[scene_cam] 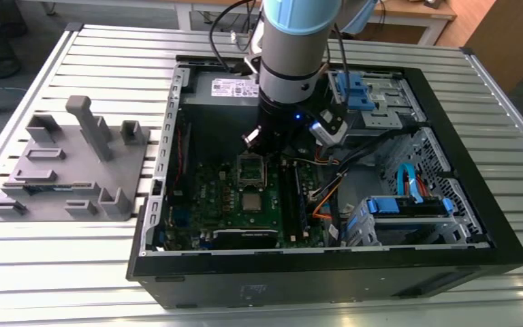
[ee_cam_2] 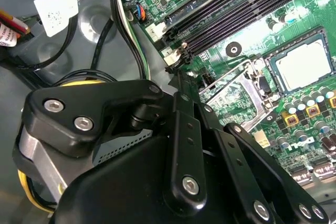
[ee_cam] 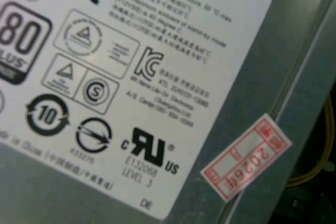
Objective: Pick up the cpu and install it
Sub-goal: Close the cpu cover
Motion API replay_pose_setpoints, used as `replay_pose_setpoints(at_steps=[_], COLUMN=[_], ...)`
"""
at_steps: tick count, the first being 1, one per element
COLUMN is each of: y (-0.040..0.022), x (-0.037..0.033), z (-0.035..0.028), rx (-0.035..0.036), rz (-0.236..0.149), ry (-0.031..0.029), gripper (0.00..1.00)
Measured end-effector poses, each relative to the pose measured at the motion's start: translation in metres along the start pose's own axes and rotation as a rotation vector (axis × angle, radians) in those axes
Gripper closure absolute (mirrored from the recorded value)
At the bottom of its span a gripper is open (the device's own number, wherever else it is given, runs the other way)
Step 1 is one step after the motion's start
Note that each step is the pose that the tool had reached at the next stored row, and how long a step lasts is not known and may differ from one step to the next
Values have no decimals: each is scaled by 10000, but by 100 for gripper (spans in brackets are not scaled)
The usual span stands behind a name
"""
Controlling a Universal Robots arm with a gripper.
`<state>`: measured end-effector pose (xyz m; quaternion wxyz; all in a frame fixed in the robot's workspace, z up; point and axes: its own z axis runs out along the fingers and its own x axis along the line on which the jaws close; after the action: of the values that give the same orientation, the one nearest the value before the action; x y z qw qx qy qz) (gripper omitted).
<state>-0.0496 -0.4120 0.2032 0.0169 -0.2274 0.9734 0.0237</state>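
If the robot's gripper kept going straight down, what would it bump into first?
Probably the green motherboard, at or near the open socket frame. The gripper hangs right above that spot. The cpu sits a little to one side. Depth is hard to judge.

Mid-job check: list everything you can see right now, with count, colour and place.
table: one, silvery slatted metal, under everything
computer case: one, black, open, on the table
fixture: one, grey, on the table at the exterior view's left of the case
motherboard: one, green, on the case floor
cpu: one, silvery-grey, lying in the socket on the motherboard with the retention frame open
power supply: one, grey with a white label, at the case's far end
drive brackets: two, blue, at the exterior view's right inside the case
cables: a bundle, orange and black, beside the motherboard
arm: one, grey and light blue, reaching down into the case
gripper: one, black, above the motherboard near the socket
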Motion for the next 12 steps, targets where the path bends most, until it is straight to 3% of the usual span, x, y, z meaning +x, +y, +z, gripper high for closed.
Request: replay_pose_setpoints(at_steps=[12], y=[-6], x=[16], z=[-36], rx=[8], rz=[-317], ry=[-35], gripper=[89])
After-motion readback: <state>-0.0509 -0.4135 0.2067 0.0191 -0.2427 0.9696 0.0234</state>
